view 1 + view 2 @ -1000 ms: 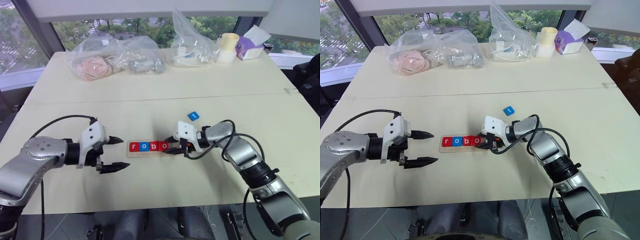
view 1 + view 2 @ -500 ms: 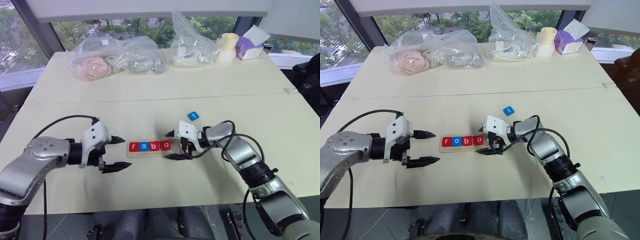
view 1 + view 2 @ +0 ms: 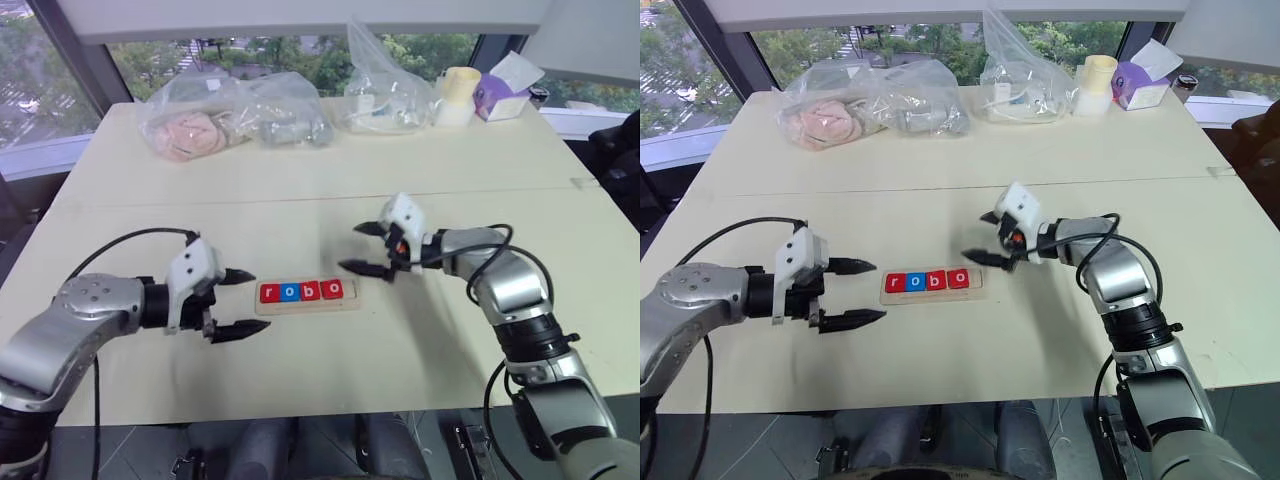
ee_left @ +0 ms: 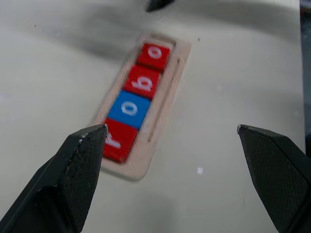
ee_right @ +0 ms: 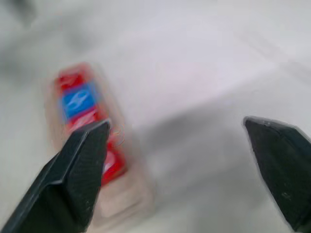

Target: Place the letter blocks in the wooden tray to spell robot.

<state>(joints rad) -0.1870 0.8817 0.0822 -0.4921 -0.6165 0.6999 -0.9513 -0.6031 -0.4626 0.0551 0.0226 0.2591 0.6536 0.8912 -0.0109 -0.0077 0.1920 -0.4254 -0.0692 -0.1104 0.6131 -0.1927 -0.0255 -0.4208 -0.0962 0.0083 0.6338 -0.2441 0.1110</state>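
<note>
I have both arms out over the table. My left gripper [image 3: 236, 302] points toward the right, wrist roughly level, its 2 black fingers [image 4: 73, 170] spread wide with nothing between them. My left forearm comes in low from the left edge, elbow bent. My right gripper [image 3: 364, 248] is raised and points toward the left, tilted slightly down; its 2 fingers also stand wide apart and empty. My right arm reaches forward with the elbow nearly straight.

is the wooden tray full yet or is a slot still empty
Not full. The wooden tray holds four letter blocks spelling r-o-b-o, with bare wood at its right end.
</note>
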